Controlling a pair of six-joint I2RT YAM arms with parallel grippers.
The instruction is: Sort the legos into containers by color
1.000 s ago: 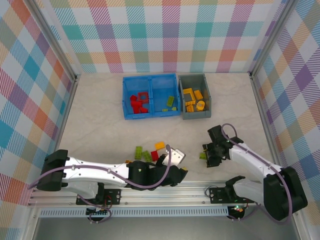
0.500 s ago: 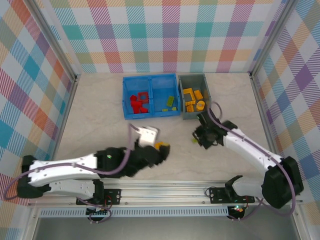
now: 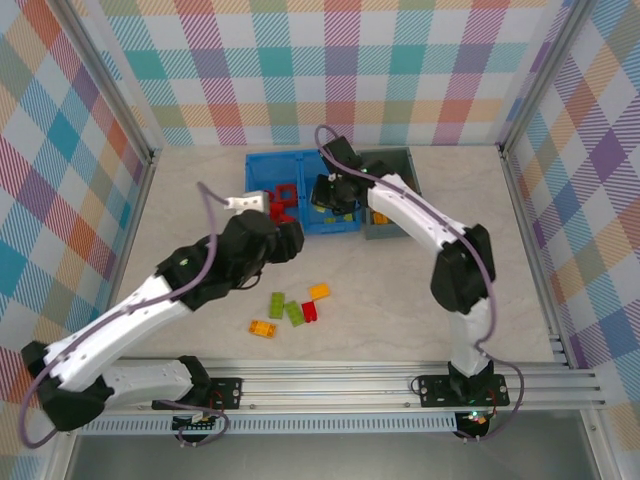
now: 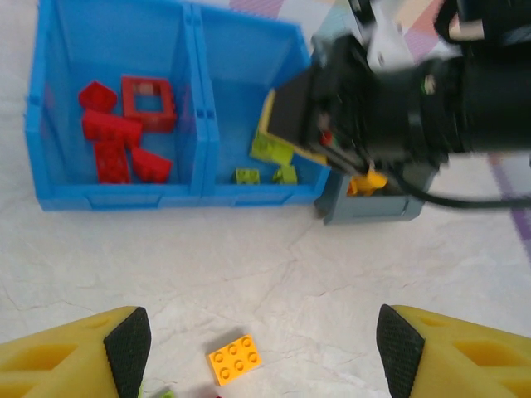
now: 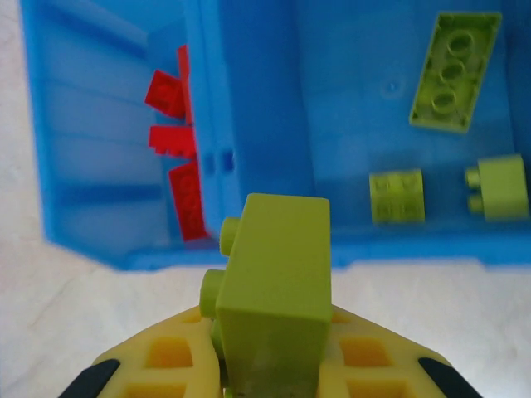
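Over the right compartment of the blue bin (image 3: pixel 280 155), my right fingers (image 5: pixel 158 361) now pinch a lime brick (image 5: pixel 278 290), swung up from near right. Green bricks (image 5: pixel 397 197) lie there, so drop's next. Left fingers (image 4: pixel 58 356) spread, empty.

The pale marbled worktop (image 3: pixel 470 190) carries a blue bin (image 3: pixel 280 160) at the far middle, with a grey bin (image 3: pixel 402 157) just beside it on the right. Nearer, five loose bricks (image 3: pixel 294 313) lie clustered: two orange, two lime green, one red.
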